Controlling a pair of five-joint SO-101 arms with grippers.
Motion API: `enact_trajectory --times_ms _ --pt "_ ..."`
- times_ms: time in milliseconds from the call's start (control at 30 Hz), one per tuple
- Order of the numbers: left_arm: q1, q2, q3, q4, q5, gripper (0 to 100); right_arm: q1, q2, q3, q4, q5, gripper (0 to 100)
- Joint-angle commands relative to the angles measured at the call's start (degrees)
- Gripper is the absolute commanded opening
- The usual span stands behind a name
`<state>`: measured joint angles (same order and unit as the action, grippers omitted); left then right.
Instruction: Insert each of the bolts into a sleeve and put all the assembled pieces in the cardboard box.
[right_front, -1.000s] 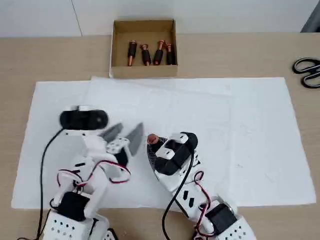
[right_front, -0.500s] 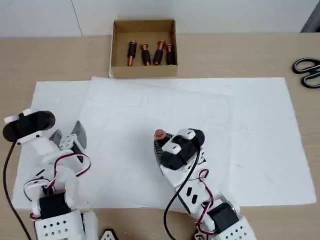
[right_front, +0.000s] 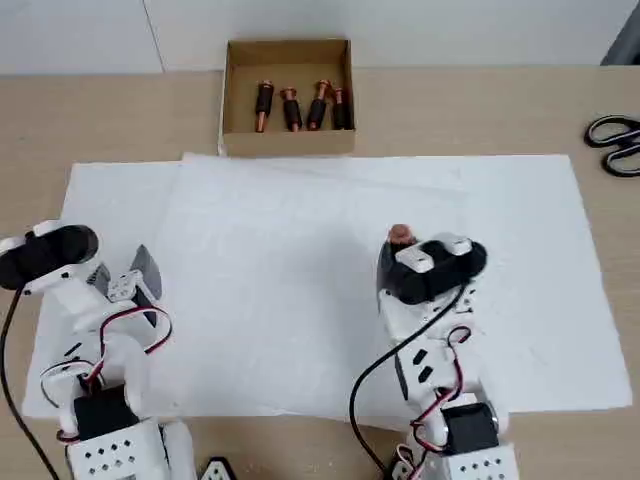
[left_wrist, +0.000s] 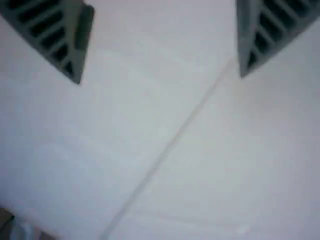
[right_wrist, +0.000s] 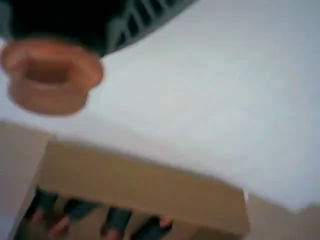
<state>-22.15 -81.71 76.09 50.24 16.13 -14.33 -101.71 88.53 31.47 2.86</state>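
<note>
Currently, copper-headed bolt in black sleeve (right_front: 401, 236): clamped by right end effector (right_front: 393, 266) toward three o'clock, presumably for carriage to brown cardboard box (right_front: 288, 48) at twelve o'clock. Left end effector (right_front: 128, 272): parted, empty, eight o'clock.

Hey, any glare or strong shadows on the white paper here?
High view: white paper evenly lit, no glare. Left wrist view: none under the open left gripper. Right wrist view: the held assembled piece throws no clear shadow.
</note>
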Motion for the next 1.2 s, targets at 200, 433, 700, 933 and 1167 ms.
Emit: enact_trajectory --times_ms 200,433,700,933,1167 --pt "-0.1 -0.7 2.7 -1.8 0.0 19 0.5 36.7 -37.2 -4.3 2.2 0.4" --pt "0.0 -0.7 5.4 -1.8 0.0 19 0.1 72.9 -66.3 -18.2 2.3 0.4" --pt "0.0 -0.7 9.5 -4.0 0.0 19 0.0 104.0 -93.0 -20.0 2.2 0.4" --pt "0.0 -0.7 9.5 -4.0 0.0 19 -1.4 124.9 -111.8 -20.1 2.3 0.4" --pt "0.0 -0.7 9.5 -4.0 0.0 19 -2.5 143.9 -132.9 -20.1 2.4 0.4"
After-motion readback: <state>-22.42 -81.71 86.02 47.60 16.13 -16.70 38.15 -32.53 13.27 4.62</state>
